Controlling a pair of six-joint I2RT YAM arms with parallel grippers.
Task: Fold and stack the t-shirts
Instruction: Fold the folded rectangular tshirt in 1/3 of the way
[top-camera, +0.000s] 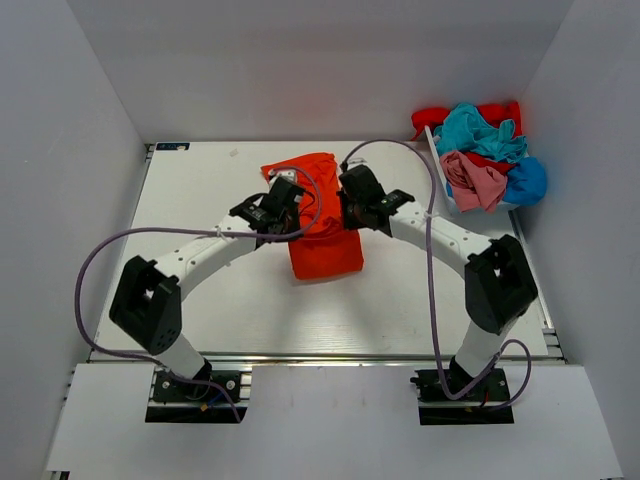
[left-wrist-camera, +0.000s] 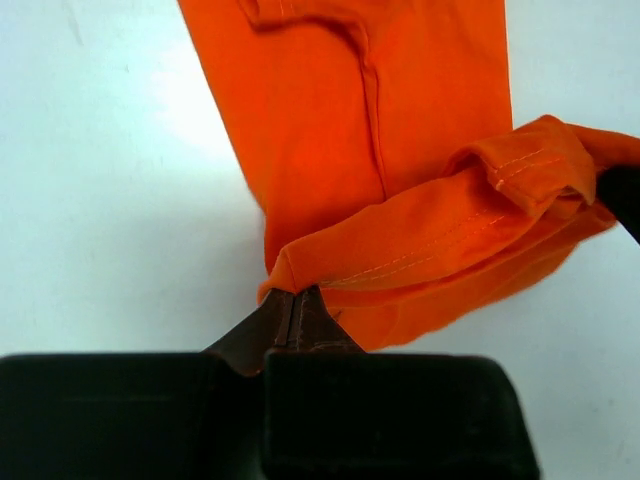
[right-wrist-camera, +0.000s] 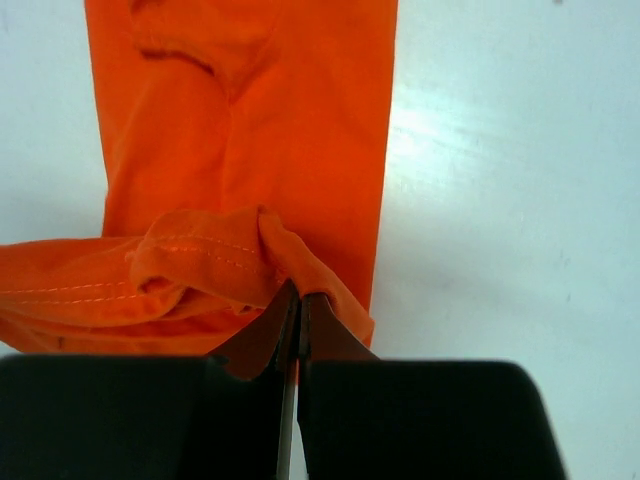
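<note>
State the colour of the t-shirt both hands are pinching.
The t-shirt is bright orange-red, seen best in the left wrist view.

**Both arms on the orange shirt, mid-table**

The left gripper (top-camera: 296, 203) and right gripper (top-camera: 345, 205) face each other, fingers closed at opposite side edges of the orange-red t-shirt (top-camera: 322, 232), which fills the gap between them. The cloth bunches up beyond the fingertips, and a flatter bit lies on the near side, toward the arm bases. Well off past the right gripper's outer side there's a heap: teal shirt (top-camera: 482, 131) on top, pink shirt (top-camera: 474, 181) in front, red shirt (top-camera: 435, 119) behind, blue shirt (top-camera: 529, 181) outermost. All on a white table (top-camera: 200, 300).
</note>
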